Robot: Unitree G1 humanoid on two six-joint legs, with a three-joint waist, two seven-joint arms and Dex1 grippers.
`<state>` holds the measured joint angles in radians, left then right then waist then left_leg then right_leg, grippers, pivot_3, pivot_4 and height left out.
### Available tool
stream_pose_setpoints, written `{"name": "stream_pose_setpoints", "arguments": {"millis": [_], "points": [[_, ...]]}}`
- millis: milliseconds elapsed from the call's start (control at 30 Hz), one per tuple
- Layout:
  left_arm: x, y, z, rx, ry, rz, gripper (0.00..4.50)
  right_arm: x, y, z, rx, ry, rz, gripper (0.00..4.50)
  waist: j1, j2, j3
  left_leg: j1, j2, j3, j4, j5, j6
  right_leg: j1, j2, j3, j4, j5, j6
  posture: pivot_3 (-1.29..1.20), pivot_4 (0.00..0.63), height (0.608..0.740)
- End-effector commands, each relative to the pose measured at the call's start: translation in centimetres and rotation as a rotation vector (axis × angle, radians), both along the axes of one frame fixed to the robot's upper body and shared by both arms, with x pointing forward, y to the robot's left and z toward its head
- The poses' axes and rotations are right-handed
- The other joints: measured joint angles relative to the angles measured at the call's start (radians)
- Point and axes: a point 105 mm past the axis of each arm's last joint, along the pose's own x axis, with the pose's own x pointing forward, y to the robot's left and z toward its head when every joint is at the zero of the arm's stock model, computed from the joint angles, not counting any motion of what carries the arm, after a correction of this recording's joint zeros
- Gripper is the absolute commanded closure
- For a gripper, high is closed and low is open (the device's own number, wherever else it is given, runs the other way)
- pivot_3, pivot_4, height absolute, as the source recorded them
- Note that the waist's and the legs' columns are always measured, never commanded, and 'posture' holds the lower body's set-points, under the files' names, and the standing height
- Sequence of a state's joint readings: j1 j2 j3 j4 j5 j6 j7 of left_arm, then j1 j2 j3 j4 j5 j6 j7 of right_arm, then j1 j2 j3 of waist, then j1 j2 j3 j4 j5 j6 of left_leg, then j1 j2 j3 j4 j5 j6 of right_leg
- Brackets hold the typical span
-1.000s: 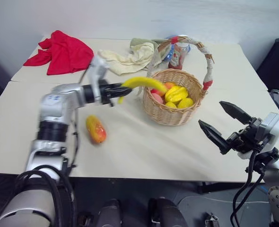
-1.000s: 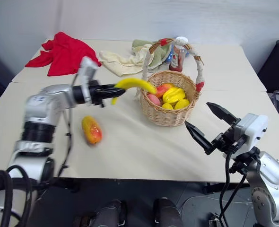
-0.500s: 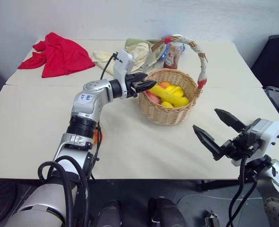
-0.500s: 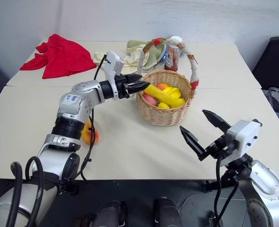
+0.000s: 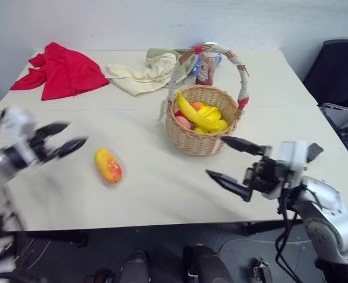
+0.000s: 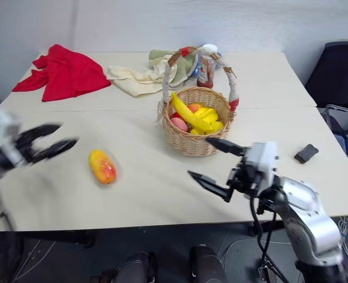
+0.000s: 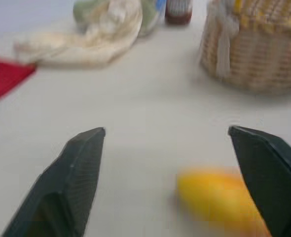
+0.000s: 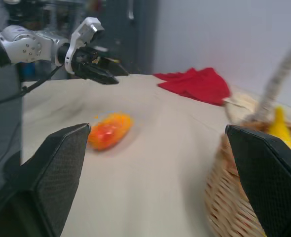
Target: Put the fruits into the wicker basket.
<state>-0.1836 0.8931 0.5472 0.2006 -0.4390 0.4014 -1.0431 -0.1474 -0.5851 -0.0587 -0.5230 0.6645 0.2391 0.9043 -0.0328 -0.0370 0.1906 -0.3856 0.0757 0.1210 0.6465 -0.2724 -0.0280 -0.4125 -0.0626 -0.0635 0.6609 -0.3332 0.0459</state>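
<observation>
Banana (image 5: 193, 115): now lies in the wicker basket (image 5: 202, 143), leaning against its inner wall on top of the other yellow and red fruit; a second ago it was carried in the left gripper beside the rim.
Left gripper (image 5: 57, 139): fingers spread and empty; it has let go of the banana and swung away to the table's left edge, near the mango.
Mango (image 5: 108, 165): lies on the bare tabletop, well apart from the basket, between the left gripper and the basket; untouched.
Right gripper (image 5: 233, 161): fingers wide apart, holding nothing, hovering just in front of the basket.
Task status: one fruit delivered, one left; the mango is judged the next pickup.
Background: red cloth (image 5: 62, 69), cream towel (image 5: 140, 76), bottle (image 5: 206, 65) behind the basket.
</observation>
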Motion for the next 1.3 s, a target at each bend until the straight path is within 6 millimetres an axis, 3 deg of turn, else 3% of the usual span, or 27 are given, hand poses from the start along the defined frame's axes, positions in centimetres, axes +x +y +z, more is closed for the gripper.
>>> {"name": "stream_pose_setpoints", "arguments": {"millis": [33, 133, 200, 300, 400, 633, 767, 933, 1033, 1200, 1300], "points": [[-3.5, 3.2, -0.2, 0.047, 0.026, 0.071, 0.03, -0.9, 0.9, -0.4, -0.083, -0.068, 0.12, 0.0, 0.01, 0.0, 0.0, 0.0, 0.0, 0.0, 0.0, -0.004, 0.006, 0.0, 0.0, 0.0, 0.0, 0.0, 0.0, 0.0, 0.15, 0.74], [-6.7, 5.6, -1.7, -0.001, 0.137, 0.176, 0.03, -1.0, 1.5, -1.3, -0.155, -0.113, 0.191, 0.0, 0.021, -0.001, -0.001, -0.001, -0.002, -0.002, 0.001, -0.007, 0.009, 0.001, -0.005, -0.003, -0.001, 0.0, 0.0, 0.0, 0.15, 0.74], [-7.7, 5.2, -1.9, -0.067, 0.191, 0.194, 0.03, -0.8, 1.5, -1.3, -0.145, -0.11, 0.198, 0.0, 0.025, -0.002, -0.001, -0.001, -0.003, -0.003, 0.001, -0.008, 0.01, 0.001, -0.007, -0.004, -0.001, 0.0, -0.001, 0.0, 0.15, 0.74], [-7.2, 3.4, -1.7, -0.204, 0.274, 0.22, 0.03, -0.6, 1.5, -1.3, -0.136, -0.106, 0.199, 0.0, 0.034, -0.002, -0.001, -0.001, -0.004, -0.004, 0.001, -0.007, 0.01, 0.001, -0.01, -0.005, -0.001, 0.0, -0.001, 0.0, 0.15, 0.74], [-5.9, 0.1, -1.2, -0.328, 0.324, 0.148, 0.03, -0.3, 1.5, -1.2, -0.126, -0.101, 0.195, 0.0, 0.032, -0.002, -0.001, -0.001, -0.006, -0.005, 0.0, -0.007, 0.011, 0.003, -0.013, -0.007, 0.0, 0.0, -0.001, 0.0, 0.15, 0.74], [0.5, -5.3, -2.1, -0.496, 0.425, 0.127, 0.03, 0.5, 1.3, -0.6, -0.116, -0.108, 0.16, 0.0, 0.02, 0.0, -0.001, -0.001, -0.008, -0.005, 0.001, -0.006, 0.011, 0.002, -0.013, -0.007, 0.002, 0.001, 0.0, 0.0, 0.15, 0.74], [2.7, -7.3, -4.1, -0.448, 0.534, 0.135, 0.03, 0.8, 1.1, -0.2, -0.109, -0.124, 0.125, 0.0, 0.008, 0.0, -0.001, -0.001, -0.009, -0.004, 0.001, -0.006, 0.011, 0.002, -0.012, -0.008, 0.002, 0.001, 0.001, 0.0, 0.15, 0.74], [4.3, -10.1, -5.0, -0.436, 0.604, 0.069, 0.03, 0.6, 1.0, -0.2, -0.1, -0.114, 0.096, 0.0, 0.008, 0.0, -0.001, -0.001, -0.009, -0.004, 0.001, -0.004, 0.007, 0.002, -0.012, -0.007, 0.002, 0.001, 0.001, 0.0, 0.15, 0.74], [4.8, -11.5, -5.4, -0.413, 0.626, 0.024, 0.61, 0.5, 1.1, -0.3, -0.097, -0.109, 0.082, 0.0, 0.01, 0.0, -0.001, -0.001, -0.009, -0.004, 0.001, -0.003, 0.007, 0.002, -0.012, -0.007, 0.002, 0.001, 0.001, 0.0, 0.15, 0.74], [5.1, -12.3, -4.6, -0.413, 0.61, -0.028, 2.08, 0.7, 0.3, -0.3, -0.105, -0.108, 0.024, 0.0, 0.014, 0.0, -0.001, -0.001, -0.01, -0.004, 0.002, -0.003, 0.006, 0.002, -0.013, -0.007, 0.002, 0.001, 0.002, 0.0, 0.15, 0.74], [5.0, -12.7, -2.4, -0.4, 0.524, -0.11, 2.17, 0.9, -1.3, -0.2, -0.111, -0.103, -0.064, 0.0, 0.016, 0.0, -0.001, -0.001, -0.01, -0.004, 0.002, -0.003, 0.006, 0.002, -0.012, -0.007, 0.002, 0.001, 0.002, 0.0, 0.15, 0.74]]}}
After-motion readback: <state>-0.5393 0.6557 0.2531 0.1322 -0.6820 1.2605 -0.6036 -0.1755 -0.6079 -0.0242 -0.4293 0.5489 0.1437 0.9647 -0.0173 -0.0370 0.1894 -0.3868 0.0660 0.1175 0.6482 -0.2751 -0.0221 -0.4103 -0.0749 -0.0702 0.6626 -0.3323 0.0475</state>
